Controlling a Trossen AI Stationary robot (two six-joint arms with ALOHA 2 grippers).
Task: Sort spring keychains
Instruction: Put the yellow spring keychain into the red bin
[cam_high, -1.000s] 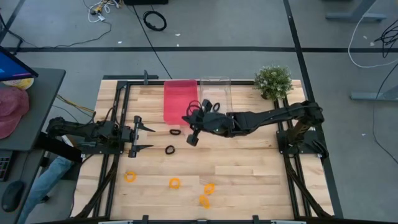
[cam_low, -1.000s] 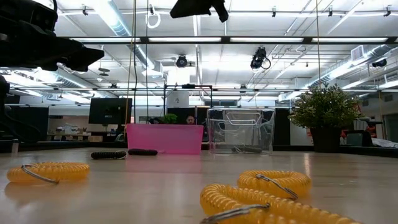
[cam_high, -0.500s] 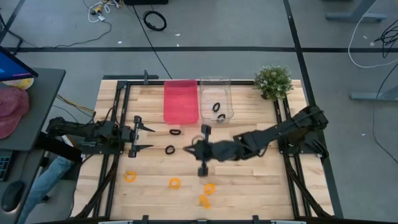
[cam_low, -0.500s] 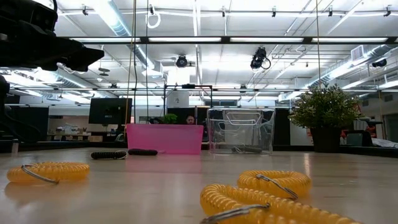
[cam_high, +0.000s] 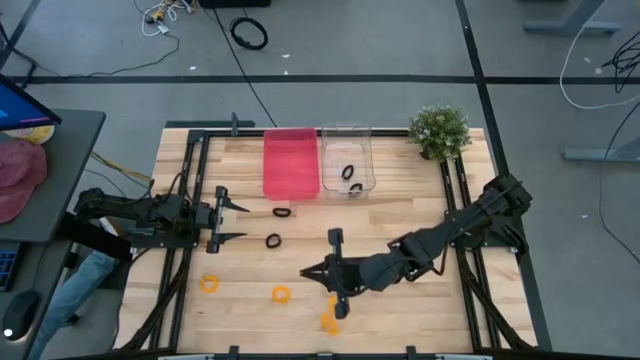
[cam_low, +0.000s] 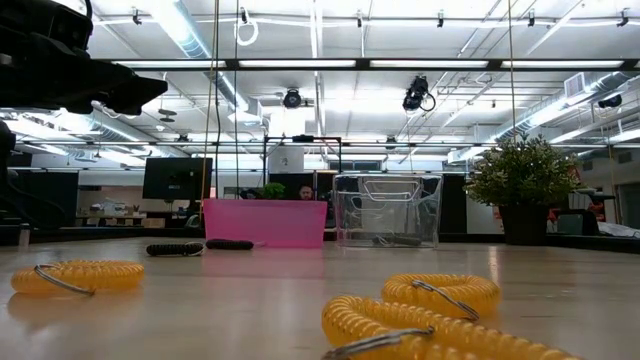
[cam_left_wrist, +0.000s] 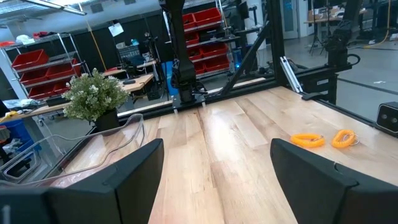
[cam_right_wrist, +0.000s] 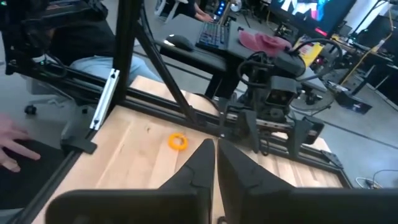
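- Orange spring keychains, nearest the front table edge: one (cam_high: 328, 322) lies closest to that edge, one (cam_high: 338, 303) just beyond it sits partly under the right gripper, one (cam_high: 281, 294) lies to its left, and one (cam_high: 208, 283) lies farther left, in front of the left gripper.
- Right gripper (cam_high: 318, 273): stretched high above the wooden table (cam_high: 400, 215) toward its front middle, directly over the orange keychain near the front edge; fingers (cam_right_wrist: 208, 163) pressed together. Whether anything is caught between them cannot be told.
- Left gripper (cam_high: 238, 222): parked at the table's left side, well apart from the right gripper; fingers (cam_left_wrist: 134, 177) spread wide, grasping nothing.
- Black spring keychains on the table: one (cam_high: 273, 241) just right of the left gripper's fingertips, one (cam_high: 282, 211) beyond it, just in front of the pink bin.
- Pink bin (cam_high: 290, 160): at the table's back edge; no contents can be made out.
- Clear bin (cam_high: 346, 150): touching the pink bin's right side; holds two black spring keychains (cam_high: 350, 178).
- Potted plant (cam_high: 439, 131): right of the clear bin, at the back corner.
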